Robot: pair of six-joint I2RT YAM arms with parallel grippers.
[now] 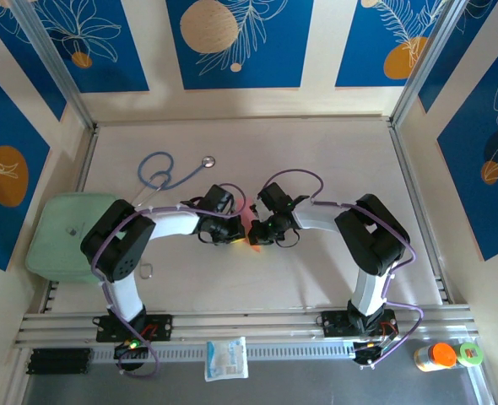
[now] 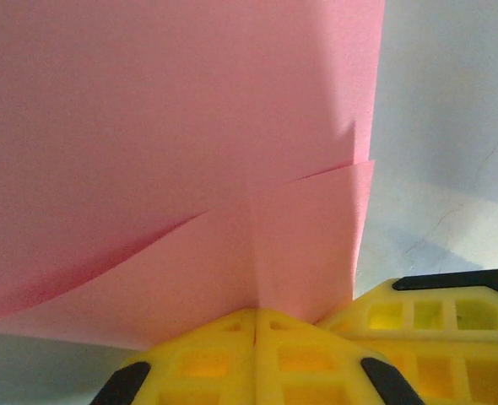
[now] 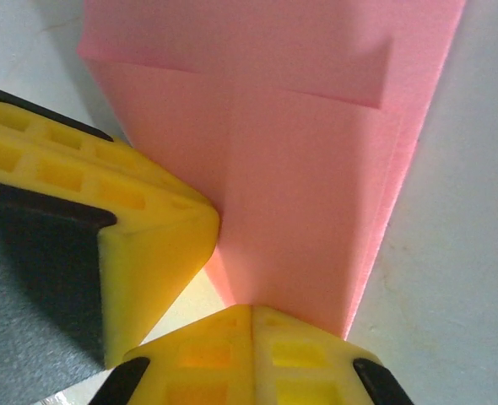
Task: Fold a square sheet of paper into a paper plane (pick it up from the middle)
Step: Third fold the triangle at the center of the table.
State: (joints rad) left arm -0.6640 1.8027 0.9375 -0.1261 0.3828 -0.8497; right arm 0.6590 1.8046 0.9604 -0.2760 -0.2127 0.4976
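Observation:
The salmon-pink sheet of paper (image 1: pixel 251 224) is a small sliver between the two grippers at the table's middle. My left gripper (image 1: pixel 235 229) and right gripper (image 1: pixel 261 229) meet tip to tip over it. In the left wrist view the paper (image 2: pixel 173 143) is folded into overlapping layers with a centre crease, and my left gripper (image 2: pixel 256 314) is shut on its near edge, with the right gripper's yellow fingers (image 2: pixel 435 325) beside it. In the right wrist view the layered paper (image 3: pixel 300 186) runs upward from my shut right gripper (image 3: pixel 252 310). The left gripper's fingers (image 3: pixel 139 228) press in from the left.
A blue stethoscope (image 1: pixel 169 173) lies behind the left arm. A pale green pad (image 1: pixel 63 236) sits at the left edge. A white packet with blue print (image 1: pixel 226 359) lies on the front rail, with small bottles (image 1: pixel 441 356) at the front right.

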